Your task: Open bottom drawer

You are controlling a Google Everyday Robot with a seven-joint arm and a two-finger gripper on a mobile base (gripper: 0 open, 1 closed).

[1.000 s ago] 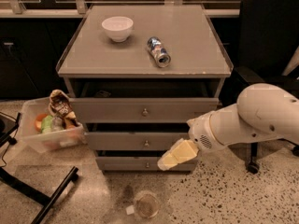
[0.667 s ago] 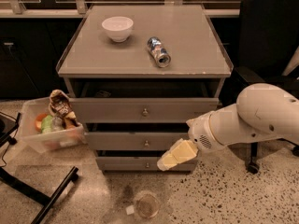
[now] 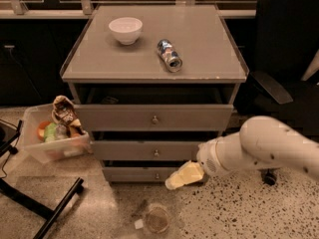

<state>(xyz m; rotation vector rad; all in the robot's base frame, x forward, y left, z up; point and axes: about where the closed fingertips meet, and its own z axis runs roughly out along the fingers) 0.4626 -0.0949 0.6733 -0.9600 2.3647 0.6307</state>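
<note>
"Gripper [image 3: 173, 182], where is it?"

"Low down, in front of the cabinet [image 3: 149, 68], at the end of a white arm [image 3: 259, 146] that comes in from the right. It is a cream wedge, tilted, with its tip pointing down and left towards the floor [image 3: 239, 218]."

"Clenched or released?"

"I cannot tell; it shows only as one pale shape."

"And the bottom drawer [image 3: 129, 174]?"

"It is the lowest of three grey fronts, just above the floor. Its knob [image 3: 157, 175] sits at the middle of the front, and the gripper lies just right of that knob, across the right part of the front. Whether the gripper touches the front or the knob, I cannot tell."

"Is it pulled out?"

"A dark strip shows above its front, as above the other two. How far it stands out, I cannot tell."

"The other two?"

"The middle drawer [image 3: 124, 151] and the top drawer [image 3: 114, 117] each carry one small round knob, in line with the lowest one."

"On top?"

"A white bowl [image 3: 125, 30] stands upright towards the back left. A can [image 3: 169, 55] lies on its side near the middle, apart from the bowl."

"Around the cabinet?"

"A clear bin [image 3: 50, 151] full of wrappers and coloured bits sits on the floor on the left, next to the cabinet, level with the upper two drawers. A dark chair [image 3: 284, 44] stands on the right, behind the arm. A clear cup [image 3: 157, 219] stands on the floor in front of the cabinet, below the gripper and apart from it."
</note>
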